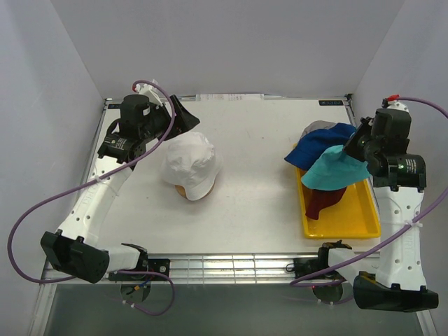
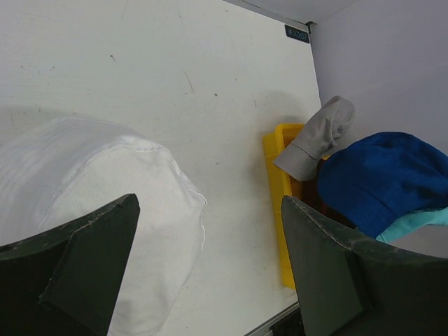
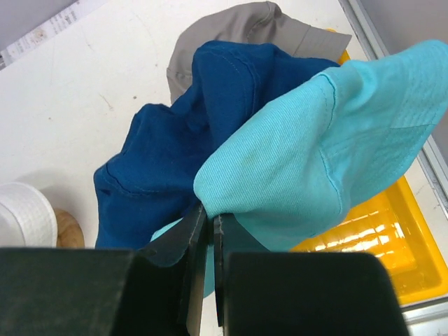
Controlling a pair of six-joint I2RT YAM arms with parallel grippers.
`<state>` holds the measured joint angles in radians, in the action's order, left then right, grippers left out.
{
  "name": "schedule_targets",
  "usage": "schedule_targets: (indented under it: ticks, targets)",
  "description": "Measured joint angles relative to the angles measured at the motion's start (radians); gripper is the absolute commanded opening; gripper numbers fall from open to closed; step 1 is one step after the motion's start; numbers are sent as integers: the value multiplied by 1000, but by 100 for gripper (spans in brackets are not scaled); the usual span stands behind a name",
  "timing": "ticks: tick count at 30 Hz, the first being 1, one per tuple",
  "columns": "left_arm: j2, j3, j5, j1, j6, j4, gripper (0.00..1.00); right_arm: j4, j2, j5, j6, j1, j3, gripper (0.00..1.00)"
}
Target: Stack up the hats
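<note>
Top external view: the white hat (image 1: 192, 164) sits left of centre on the table (image 1: 259, 140), draped over a round-topped wooden stand (image 1: 183, 190) that peeks out at its near edge. The left gripper (image 1: 187, 117) hangs just beyond the hat's far-left side. In the left wrist view its fingers (image 2: 91, 259) are spread wide with nothing between them, and the white hat lies below.

At the right side, a yellow tray (image 1: 350, 224) holds the other hats in a loose heap. The grey hat (image 1: 315, 128) is farthest and hangs over the tray's far-left corner. The navy hat (image 1: 323, 143) lies over it, and the dark red hat (image 1: 325, 201) is in the tray nearer the arms. The right gripper (image 1: 350, 147) is above this heap. The right wrist view shows its fingers (image 3: 192, 234) pinched tight on a fold of the teal hat (image 3: 336, 154), whose brim drapes over the tray and touches the navy hat on its left. The teal hat is not clear of the heap.
</note>
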<state>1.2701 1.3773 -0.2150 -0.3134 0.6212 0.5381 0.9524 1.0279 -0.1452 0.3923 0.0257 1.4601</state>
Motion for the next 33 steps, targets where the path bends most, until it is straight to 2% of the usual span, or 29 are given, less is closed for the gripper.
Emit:
schedule_targets:
  ticks: [11,20,22,23,26,29,33]
  targets:
    - [3,-10,-4,0,-1,0,93,22,36,-76,-31,0,-71,8]
    - [3,-10,-3,0,-6,0,93,-119,241,-56,-37,8,-190,8]
    - [3,-10,-2,0,-11,1,93,-143,274,-40,-36,12,-221,13]
    - [3,-10,1,0,-12,2,93,-151,285,-34,-34,13,-232,21]
    - [3,-10,5,0,-16,4,93,-173,293,-24,-34,13,-245,32]
    - [3,-10,8,0,-19,6,93,-182,286,-15,-33,13,-245,39]
    - [3,-10,8,0,-20,8,93,-195,262,0,-34,13,-249,42]
